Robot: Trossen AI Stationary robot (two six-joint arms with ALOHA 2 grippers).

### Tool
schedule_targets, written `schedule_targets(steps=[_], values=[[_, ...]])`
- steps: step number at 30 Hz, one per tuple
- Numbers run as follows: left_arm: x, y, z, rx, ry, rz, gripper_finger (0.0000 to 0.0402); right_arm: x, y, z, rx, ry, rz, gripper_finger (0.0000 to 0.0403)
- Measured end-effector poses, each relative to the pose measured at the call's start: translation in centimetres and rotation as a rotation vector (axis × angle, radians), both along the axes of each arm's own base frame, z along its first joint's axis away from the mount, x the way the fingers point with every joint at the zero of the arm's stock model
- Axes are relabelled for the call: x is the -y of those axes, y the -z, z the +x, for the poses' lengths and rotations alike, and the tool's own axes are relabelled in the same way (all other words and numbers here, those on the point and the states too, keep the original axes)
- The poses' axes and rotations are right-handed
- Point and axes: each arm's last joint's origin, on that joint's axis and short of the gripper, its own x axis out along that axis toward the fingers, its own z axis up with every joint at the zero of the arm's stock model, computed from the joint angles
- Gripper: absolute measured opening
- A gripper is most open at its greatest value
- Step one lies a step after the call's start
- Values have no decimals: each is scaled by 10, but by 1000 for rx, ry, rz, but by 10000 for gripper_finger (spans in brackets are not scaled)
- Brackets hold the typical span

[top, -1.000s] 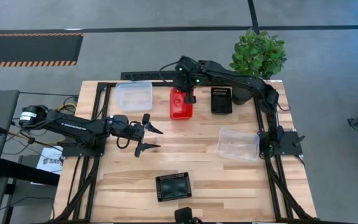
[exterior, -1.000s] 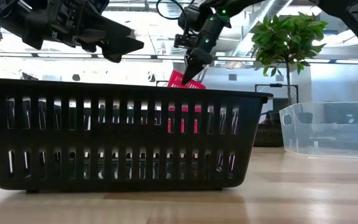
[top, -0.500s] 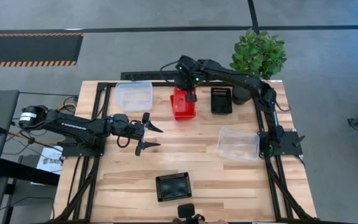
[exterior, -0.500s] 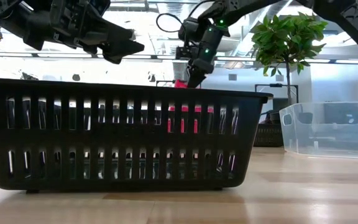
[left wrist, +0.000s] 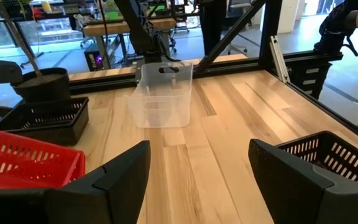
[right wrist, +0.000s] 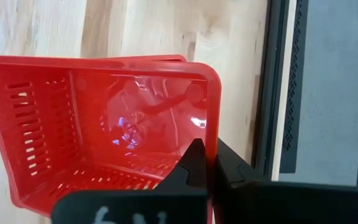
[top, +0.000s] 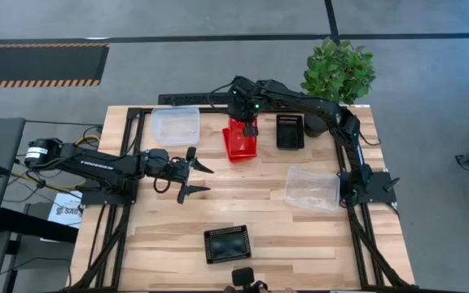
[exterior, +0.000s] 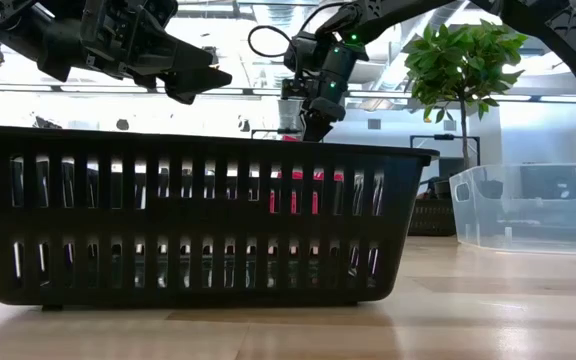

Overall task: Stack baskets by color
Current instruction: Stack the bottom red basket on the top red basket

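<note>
Right gripper (top: 247,130) clamped (arm stretched far out), left gripper (top: 199,180) spread wide.

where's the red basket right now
In the high view the red basket is at the table's far edge, between a clear basket and a black basket, its rim pinched by the right hand.

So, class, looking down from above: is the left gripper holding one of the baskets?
No: the left gripper hangs open over bare wood, apart from every basket, while the right gripper is shut on the red basket.
</note>
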Motion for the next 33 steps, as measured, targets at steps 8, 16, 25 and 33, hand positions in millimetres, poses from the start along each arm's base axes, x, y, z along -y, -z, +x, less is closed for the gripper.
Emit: schedule_targets(steps=[8,16,25,33], values=[[0,0,0,0,1,-1,261,-1,1,-1,-11,-2,5,30],[0,0,0,-5,2,-1,261,-7,1,2,-25,-42,-4,68],[0,1,0,-5,2,-1,261,-20,-2,7,-23,-110,-27,99],[0,2,0,-22,2,-2,261,-33,-23,-16,-3,-92,243,110]])
